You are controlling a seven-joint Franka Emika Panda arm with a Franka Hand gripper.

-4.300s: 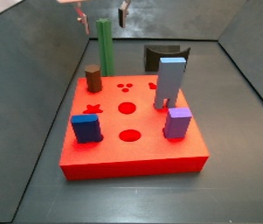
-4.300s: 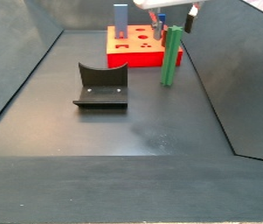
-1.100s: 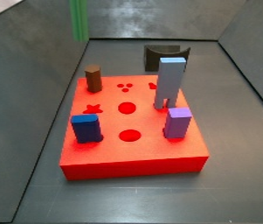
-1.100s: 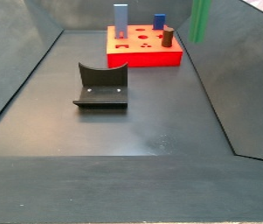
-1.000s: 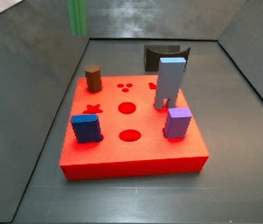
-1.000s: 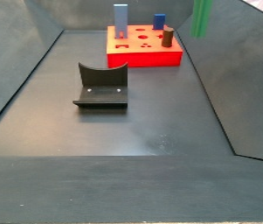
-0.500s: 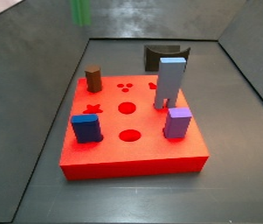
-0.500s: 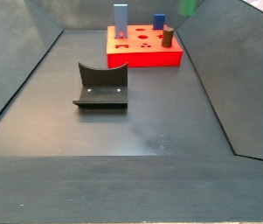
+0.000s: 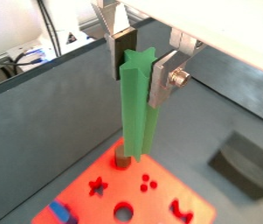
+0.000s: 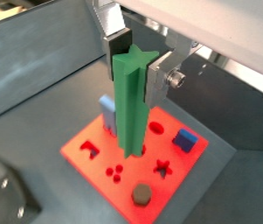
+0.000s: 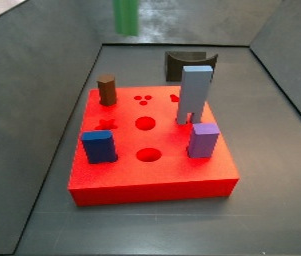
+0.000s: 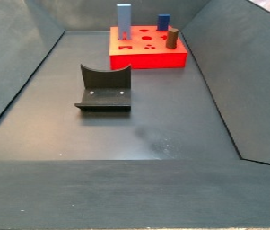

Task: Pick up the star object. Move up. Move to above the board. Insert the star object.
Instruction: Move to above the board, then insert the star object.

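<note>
The star object (image 9: 137, 114), a tall green rod with ridged sides and a star-shaped top, hangs upright in my gripper (image 9: 141, 66), shut on its top end; it also shows in the wrist view (image 10: 131, 105) with the gripper (image 10: 137, 66). In a side view only the rod's lower end (image 11: 126, 15) shows at the top edge, high above the far side of the board (image 11: 153, 185); the gripper is out of that view. The red board lies below in both wrist views (image 9: 121, 171) (image 10: 145, 179), with its star-shaped hole (image 11: 103, 123) toward the left in one and toward the right in the other. The rod is out of the side view showing the board (image 12: 149, 61).
On the board stand a brown cylinder (image 11: 107, 90), a grey-blue pillar (image 11: 197, 95), a blue block (image 11: 99, 146) and a purple block (image 11: 204, 140). The dark fixture (image 11: 186, 62) stands on the floor beyond the board, also seen in a side view (image 12: 103, 87). Grey walls enclose the floor.
The rod has been lifted off the floor beside the board, has risen out of one side view, and its lower end has moved right toward the board.
</note>
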